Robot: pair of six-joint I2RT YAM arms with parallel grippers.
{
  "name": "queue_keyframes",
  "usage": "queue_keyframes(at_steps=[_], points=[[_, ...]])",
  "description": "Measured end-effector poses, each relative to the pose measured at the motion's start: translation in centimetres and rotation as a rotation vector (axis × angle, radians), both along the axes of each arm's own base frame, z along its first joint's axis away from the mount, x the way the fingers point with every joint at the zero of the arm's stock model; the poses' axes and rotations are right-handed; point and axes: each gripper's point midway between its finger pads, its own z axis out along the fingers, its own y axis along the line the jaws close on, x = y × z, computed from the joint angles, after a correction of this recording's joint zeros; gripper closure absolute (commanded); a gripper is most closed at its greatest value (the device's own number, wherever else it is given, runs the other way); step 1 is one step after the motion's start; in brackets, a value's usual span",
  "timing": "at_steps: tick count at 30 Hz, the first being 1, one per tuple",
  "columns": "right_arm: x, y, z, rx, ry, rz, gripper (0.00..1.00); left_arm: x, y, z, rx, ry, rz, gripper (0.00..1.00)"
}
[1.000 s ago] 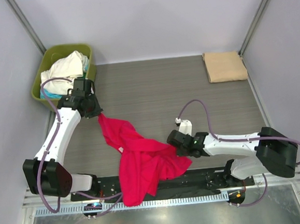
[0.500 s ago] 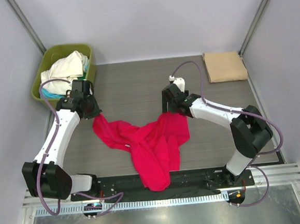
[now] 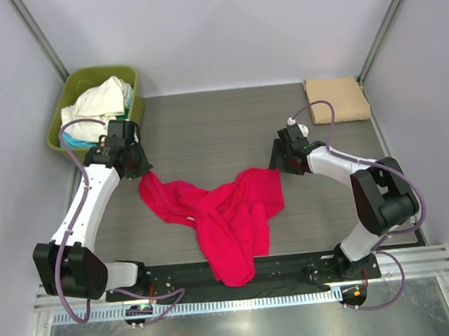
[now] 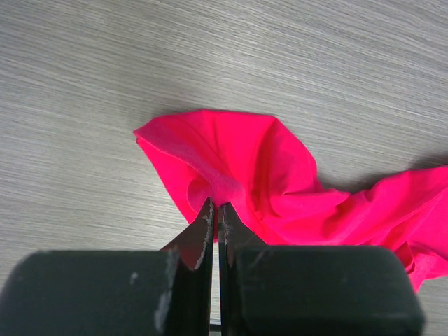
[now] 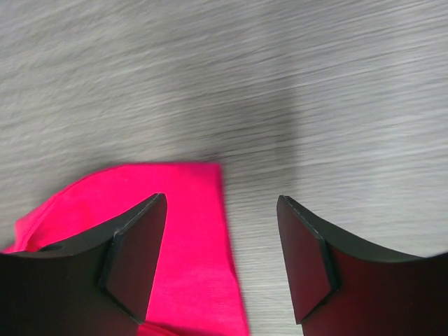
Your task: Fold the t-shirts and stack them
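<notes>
Your left hand (image 4: 215, 213) pinches a corner of the red t-shirt (image 3: 220, 215); your right hand (image 5: 220, 203) gapes wide. Grip the corner beneath it, then spread the cloth flat on the desk (image 3: 206, 130).

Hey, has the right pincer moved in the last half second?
Yes. The right pincer has shifted right, toward the tan shirt, and now stands open by a corner of the red shirt.

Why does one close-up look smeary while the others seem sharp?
Right wrist view: the grain of the table smears into streaks, likely motion blur, with a soft shadow ahead of the right gripper. Left wrist view: grain and red t-shirt are crisp. Top view: evenly lit, sharp.
</notes>
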Motion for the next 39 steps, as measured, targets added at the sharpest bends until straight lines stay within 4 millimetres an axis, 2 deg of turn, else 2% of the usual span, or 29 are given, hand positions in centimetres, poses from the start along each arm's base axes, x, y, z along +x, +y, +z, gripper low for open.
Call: queue_keyframes(at_steps=[7,12,13,15,18,19,27,30,34,37,39], points=[[-0.2,2.2,-1.9,0.069,0.041,0.062,0.38,0.0,0.0,0.0,-0.001,0.001,-0.001,1.00],[0.5,2.9,-2.2,0.097,0.019,0.075,0.51,0.0,0.0,0.0,-0.002,0.000,-0.001,1.00],[0.6,3.0,-2.3,0.101,0.013,0.077,0.60,0.0,0.0,0.0,-0.002,0.000,-0.001,1.00],[0.9,3.2,-2.4,0.107,0.005,0.080,0.67,0.0,-0.1,0.0,-0.004,0.001,-0.003,1.00],[1.3,3.5,-2.6,0.120,-0.009,0.081,0.92,0.0,-0.1,0.0,-0.004,0.000,-0.003,1.00],[1.4,3.6,-2.7,0.125,-0.013,0.082,0.97,0.0,-0.1,0.0,-0.004,0.001,-0.003,1.00],[1.3,4.0,-2.6,0.152,-0.031,0.091,0.99,0.1,0.2,0.0,-0.011,-0.003,0.007,1.00],[0.1,3.9,-2.4,0.146,-0.010,0.115,0.99,0.1,0.1,0.2,-0.016,-0.010,0.005,1.00],[-0.9,4.0,0.1,0.163,-0.033,0.152,0.99,0.1,0.1,1.1,-0.023,-0.045,0.003,1.00],[-0.8,4.1,4.1,0.177,-0.112,0.177,0.99,-0.1,0.1,2.1,-0.034,-0.077,0.003,1.00],[-0.6,4.2,7.5,0.186,-0.183,0.193,0.99,-0.2,-0.2,3.0,-0.049,-0.102,-0.004,1.00]])
